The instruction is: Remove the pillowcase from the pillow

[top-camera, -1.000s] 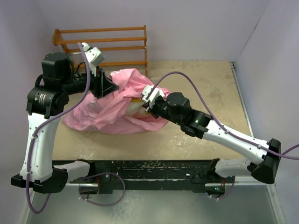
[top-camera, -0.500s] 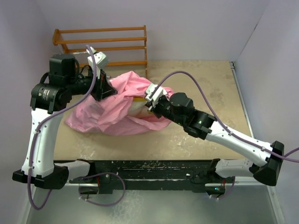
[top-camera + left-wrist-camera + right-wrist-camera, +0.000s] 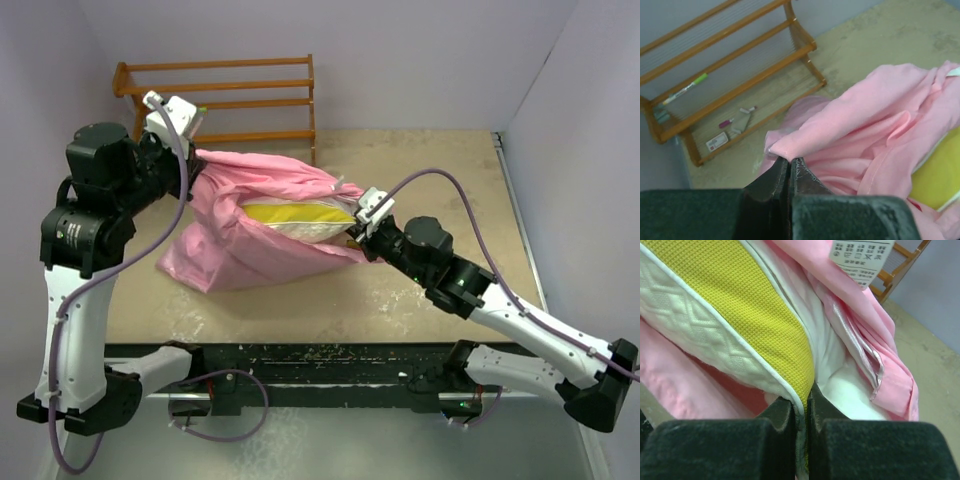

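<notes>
The pink pillowcase (image 3: 255, 225) hangs stretched across the table's middle, with the pillow (image 3: 298, 215) showing its yellow edging and cream face through the open side. My left gripper (image 3: 192, 163) is shut on a fold of the pillowcase (image 3: 840, 125) at its upper left end and holds it up. My right gripper (image 3: 353, 231) is shut on the pillow's corner (image 3: 765, 335), pinching the yellow edging at the right end. A white tag (image 3: 860, 257) shows above that corner.
A wooden shoe rack (image 3: 225, 95) stands at the back left against the wall, with small items on its lower shelf (image 3: 732, 125). The tan table (image 3: 440, 180) ends at walls on the left, back and right.
My left gripper has pulled the pillowcase up and left. My right gripper has drawn the pillow corner to the right. The cover has stretched out and more yellow edging shows.
</notes>
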Controlling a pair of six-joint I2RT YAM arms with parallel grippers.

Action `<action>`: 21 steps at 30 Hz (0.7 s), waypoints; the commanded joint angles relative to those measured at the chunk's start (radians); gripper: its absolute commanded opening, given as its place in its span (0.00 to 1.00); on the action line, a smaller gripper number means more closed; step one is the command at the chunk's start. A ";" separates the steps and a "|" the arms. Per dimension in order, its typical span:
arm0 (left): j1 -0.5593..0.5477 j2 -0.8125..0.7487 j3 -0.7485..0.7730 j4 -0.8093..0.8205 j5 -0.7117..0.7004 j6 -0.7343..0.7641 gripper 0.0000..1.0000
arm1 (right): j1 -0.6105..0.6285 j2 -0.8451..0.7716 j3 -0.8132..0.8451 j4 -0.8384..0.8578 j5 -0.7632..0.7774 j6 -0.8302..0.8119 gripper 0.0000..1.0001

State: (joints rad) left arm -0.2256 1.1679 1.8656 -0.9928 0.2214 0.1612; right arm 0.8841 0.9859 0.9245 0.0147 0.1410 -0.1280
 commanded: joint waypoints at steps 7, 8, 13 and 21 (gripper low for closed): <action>-0.001 -0.071 -0.448 0.196 -0.139 0.044 0.00 | -0.011 -0.180 0.004 0.208 -0.052 0.153 0.00; -0.001 -0.075 -0.488 0.201 -0.128 0.048 0.00 | -0.011 -0.184 0.031 0.206 -0.044 0.168 0.00; -0.001 -0.153 -0.678 0.215 -0.071 0.123 0.00 | -0.015 -0.119 0.200 0.099 0.052 0.232 0.00; -0.001 -0.315 -0.591 0.145 0.122 0.223 0.92 | -0.069 -0.008 0.290 0.010 0.147 0.281 0.00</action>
State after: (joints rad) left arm -0.2245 0.9237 1.1393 -0.8433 0.1925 0.3279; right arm 0.8516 0.9798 1.1522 -0.0769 0.1970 0.0811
